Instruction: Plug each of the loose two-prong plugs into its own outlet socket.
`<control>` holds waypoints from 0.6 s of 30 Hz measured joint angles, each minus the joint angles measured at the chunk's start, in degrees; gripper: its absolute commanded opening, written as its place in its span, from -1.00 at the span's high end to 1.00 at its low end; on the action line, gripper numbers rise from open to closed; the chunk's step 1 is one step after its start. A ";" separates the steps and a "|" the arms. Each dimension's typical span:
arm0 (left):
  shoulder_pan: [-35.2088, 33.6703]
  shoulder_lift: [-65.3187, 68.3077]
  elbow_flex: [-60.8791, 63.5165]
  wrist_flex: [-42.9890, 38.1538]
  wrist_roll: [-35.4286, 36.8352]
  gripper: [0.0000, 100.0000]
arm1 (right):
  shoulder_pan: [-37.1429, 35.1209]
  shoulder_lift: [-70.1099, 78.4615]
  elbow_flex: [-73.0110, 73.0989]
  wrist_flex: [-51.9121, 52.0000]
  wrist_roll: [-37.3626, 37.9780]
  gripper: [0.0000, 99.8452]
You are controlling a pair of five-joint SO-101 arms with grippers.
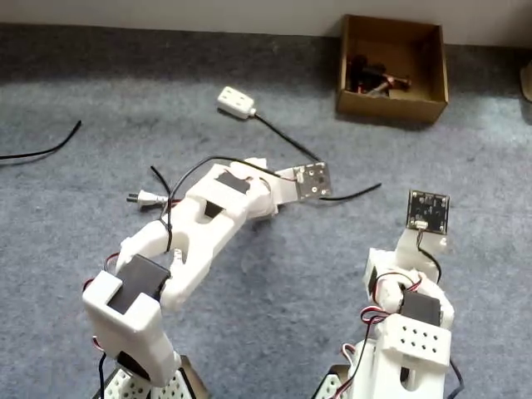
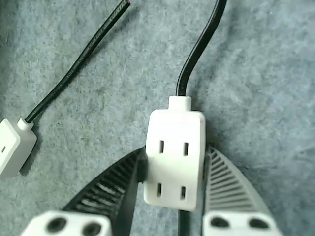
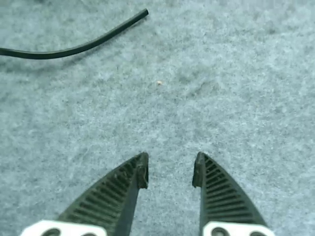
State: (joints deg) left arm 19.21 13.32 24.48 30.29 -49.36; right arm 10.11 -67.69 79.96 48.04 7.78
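A white outlet socket [image 2: 175,147] with two pairs of slots lies on the grey carpet, a black cord [image 2: 197,49] leaving its far end. My left gripper [image 2: 174,160] is shut on this socket, one finger against each side. In the high view the left gripper [image 1: 314,179] sits mid-floor and covers that socket. A second white outlet socket [image 1: 236,101] lies farther back, and it is also at the edge of the left wrist view [image 2: 12,147]. A loose two-prong plug [image 1: 141,198] lies beside the left arm. My right gripper [image 3: 170,169] stands open over bare carpet.
A cardboard box [image 1: 391,66] holding small parts stands at the back right. A loose black cord [image 1: 41,150] lies at the far left. Another cord end [image 3: 98,37] lies ahead of the right gripper. The right arm [image 1: 411,316] stays near the front.
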 measured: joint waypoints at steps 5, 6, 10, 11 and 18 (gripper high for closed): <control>0.00 0.00 0.00 0.00 0.00 0.99 | 0.00 0.00 0.00 0.00 0.00 0.69; 0.00 0.00 0.00 0.00 0.00 0.99 | 0.00 0.00 0.00 0.00 0.00 0.69; 0.00 0.00 -0.18 0.00 3.69 0.99 | 0.00 0.00 0.00 0.00 0.00 0.69; 0.00 0.09 -0.88 0.00 5.89 0.99 | 0.00 0.00 0.00 0.00 0.00 0.69; -0.09 0.09 -9.23 9.85 17.23 0.99 | 0.00 0.00 0.00 0.00 0.00 0.69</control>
State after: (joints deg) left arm 19.12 13.41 15.25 40.13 -32.13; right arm 10.11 -67.69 79.96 48.04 7.78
